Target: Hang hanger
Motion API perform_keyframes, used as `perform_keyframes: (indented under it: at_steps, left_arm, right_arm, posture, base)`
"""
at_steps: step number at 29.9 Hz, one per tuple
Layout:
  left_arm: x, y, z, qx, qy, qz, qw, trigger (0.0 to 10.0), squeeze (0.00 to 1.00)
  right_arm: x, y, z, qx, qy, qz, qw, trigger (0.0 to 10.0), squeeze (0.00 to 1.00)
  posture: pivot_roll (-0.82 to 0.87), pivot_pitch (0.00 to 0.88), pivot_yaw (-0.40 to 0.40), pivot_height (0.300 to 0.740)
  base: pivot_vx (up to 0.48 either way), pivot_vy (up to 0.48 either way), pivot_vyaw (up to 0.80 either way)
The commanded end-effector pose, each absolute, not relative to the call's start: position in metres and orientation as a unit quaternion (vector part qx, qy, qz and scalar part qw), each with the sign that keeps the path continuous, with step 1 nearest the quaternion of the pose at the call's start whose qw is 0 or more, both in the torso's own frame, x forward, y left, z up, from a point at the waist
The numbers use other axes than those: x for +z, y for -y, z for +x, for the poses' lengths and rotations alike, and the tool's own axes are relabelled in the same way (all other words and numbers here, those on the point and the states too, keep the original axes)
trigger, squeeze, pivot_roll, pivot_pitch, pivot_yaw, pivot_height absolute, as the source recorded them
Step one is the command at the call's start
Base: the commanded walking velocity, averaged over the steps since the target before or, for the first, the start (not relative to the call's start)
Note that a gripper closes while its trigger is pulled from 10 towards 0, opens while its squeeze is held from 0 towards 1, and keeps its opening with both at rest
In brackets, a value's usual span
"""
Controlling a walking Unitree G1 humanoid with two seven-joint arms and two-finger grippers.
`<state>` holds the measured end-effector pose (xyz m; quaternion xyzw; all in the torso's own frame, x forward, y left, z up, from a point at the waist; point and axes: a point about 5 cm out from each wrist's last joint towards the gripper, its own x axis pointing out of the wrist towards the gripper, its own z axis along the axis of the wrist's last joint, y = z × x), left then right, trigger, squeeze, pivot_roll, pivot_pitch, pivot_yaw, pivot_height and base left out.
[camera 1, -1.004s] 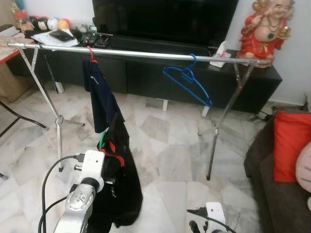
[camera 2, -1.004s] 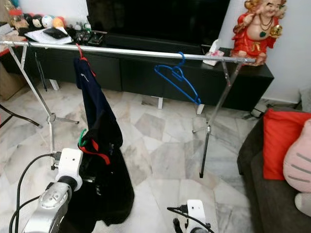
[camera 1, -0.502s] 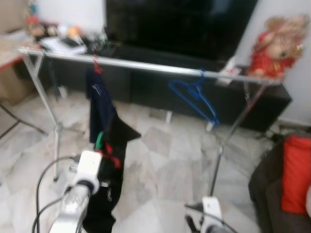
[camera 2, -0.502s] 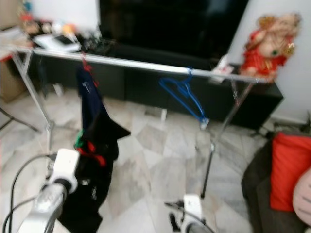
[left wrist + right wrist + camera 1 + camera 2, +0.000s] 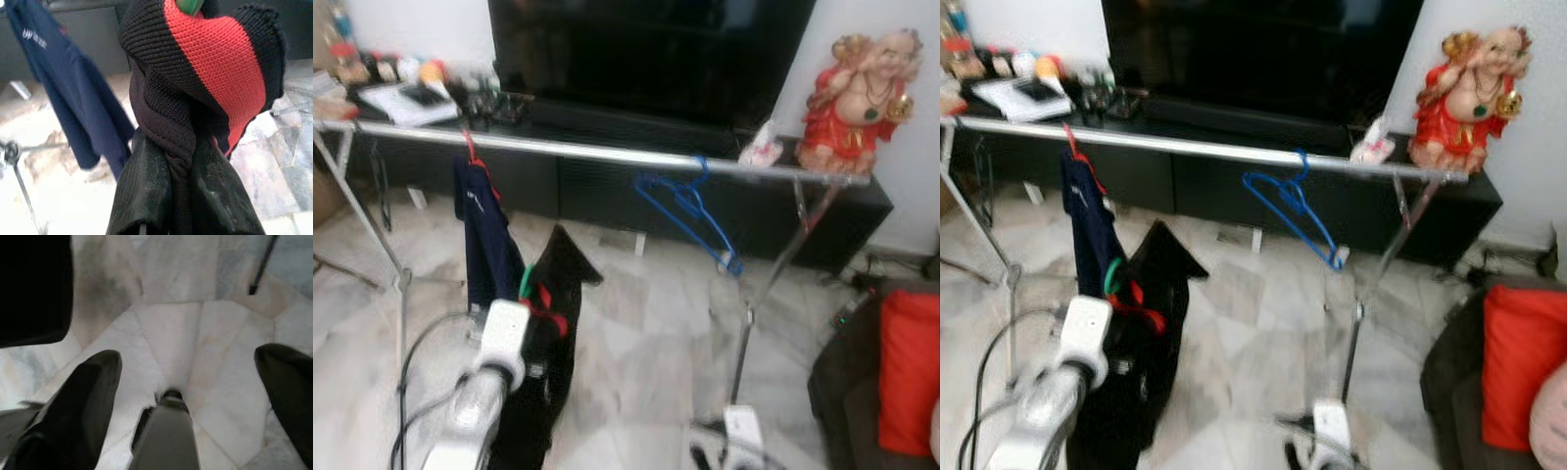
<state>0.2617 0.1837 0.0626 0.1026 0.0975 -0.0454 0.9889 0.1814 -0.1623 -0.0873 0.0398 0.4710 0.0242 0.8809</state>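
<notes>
Black knit with a red band, the garment (image 5: 205,83) was bunched and pinched between the left gripper (image 5: 178,196) fingers, its green hanger (image 5: 524,284) hook poking above, below the rail (image 5: 607,154) near its left end. Soft and floppy, it would likely sway; gripping at the collar under the hook seemed wisest. The right gripper (image 5: 188,377) hung spread, idle.

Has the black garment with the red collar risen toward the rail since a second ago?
No. The black garment with red collar in the left hand still sits about as high beside the hanging navy shirt, below the silver rail.
</notes>
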Motion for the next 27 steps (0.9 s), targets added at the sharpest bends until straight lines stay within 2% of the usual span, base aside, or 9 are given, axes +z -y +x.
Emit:
perform_keyframes:
  at_steps: [1,11,18,27]
  left_arm:
    - [0.0709,-0.1749,0.2662,-0.055,-0.075,0.097,0.991,10.0,0.00]
    - [0.0720,-0.1756,0.2667,-0.052,-0.072,0.098,0.991,10.0,0.00]
    - [0.0722,-0.1751,0.2667,-0.052,-0.071,0.099,0.991,10.0,0.00]
    - [0.0731,-0.1736,0.2669,-0.058,-0.068,0.100,0.991,10.0,0.00]
  right_arm:
    - [-0.0878,0.1725,0.1787,0.012,-0.474,0.036,0.880,10.0,0.00]
    - [-0.0869,0.1718,0.1807,0.034,-0.474,0.018,0.880,10.0,0.00]
    - [-0.0869,0.1718,0.1806,0.037,-0.475,0.016,0.879,10.0,0.00]
    - [-0.0877,0.1709,0.1793,0.035,-0.479,0.030,0.876,10.0,0.00]
  posture:
    - [0.06,0.000,-0.069,0.740]
    - [0.06,0.000,-0.072,0.740]
    - [0.06,0.000,-0.072,0.740]
    - [0.06,0.000,-0.073,0.740]
  base:
    - [0.334,0.000,0.00]
    - [0.333,0.000,0.00]
    - [0.332,0.000,0.71]
    - [0.333,0.000,0.00]
